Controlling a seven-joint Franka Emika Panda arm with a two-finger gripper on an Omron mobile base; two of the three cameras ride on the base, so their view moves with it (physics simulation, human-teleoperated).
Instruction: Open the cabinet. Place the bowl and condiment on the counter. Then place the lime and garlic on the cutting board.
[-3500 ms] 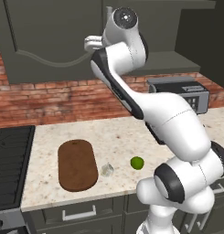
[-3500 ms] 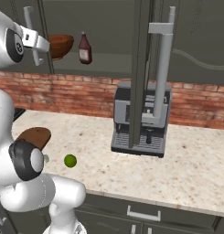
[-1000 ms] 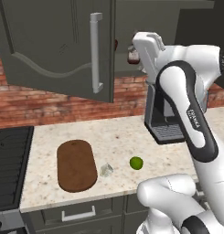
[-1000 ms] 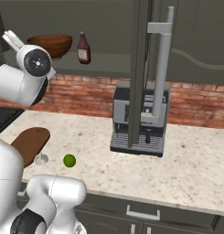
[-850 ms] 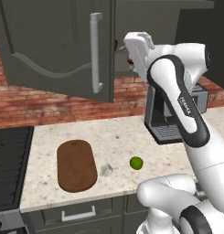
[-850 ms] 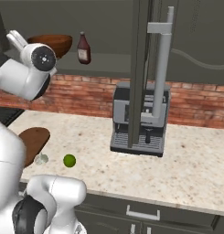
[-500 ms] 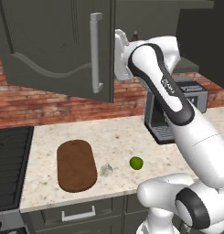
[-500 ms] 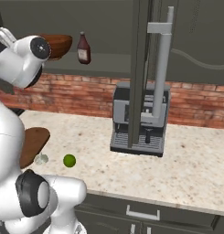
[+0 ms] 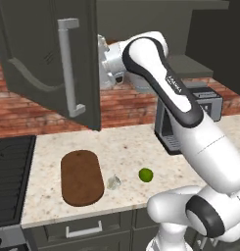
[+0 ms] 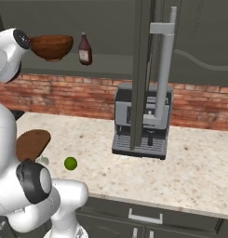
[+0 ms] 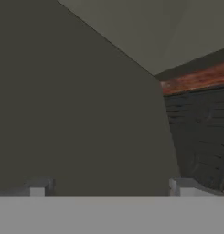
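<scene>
The arm point(image 9: 180, 98) has swung left, its wrist now tucked behind the open cabinet point(image 9: 48, 63) door.

The cabinet point(image 9: 48, 68) hangs above the counter point(image 9: 126, 147) with its doors swung out. Inside on its shelf, the bowl point(image 10: 52, 46) sits left of the condiment point(image 10: 84, 49). On the counter, the cutting board point(image 9: 82, 176) lies left, the garlic point(image 9: 114, 182) just right of it, then the lime point(image 9: 146, 174). The coffee machine point(image 10: 143, 123) stands further right, against the brick wall point(image 10: 69, 97).
</scene>
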